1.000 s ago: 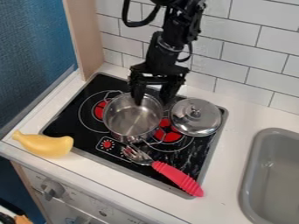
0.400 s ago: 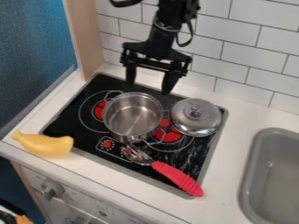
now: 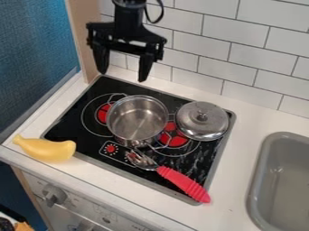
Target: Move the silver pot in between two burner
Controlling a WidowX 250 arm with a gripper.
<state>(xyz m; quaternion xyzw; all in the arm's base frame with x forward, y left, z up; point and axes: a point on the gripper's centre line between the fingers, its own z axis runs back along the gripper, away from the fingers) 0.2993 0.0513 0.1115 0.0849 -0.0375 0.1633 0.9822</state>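
Hand, its two fingers wide apart and empty, hung at the upper left of the frame, so the silver pot lay below it and slightly right, near the centre, between the left burner and the right burner.

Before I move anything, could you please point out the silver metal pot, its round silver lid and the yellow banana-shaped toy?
Silver metal pot (image 3: 138, 119): camera view, inside base.
Round silver lid (image 3: 194, 125): camera view, domed top.
Yellow banana-shaped toy (image 3: 47, 150): camera view, middle.
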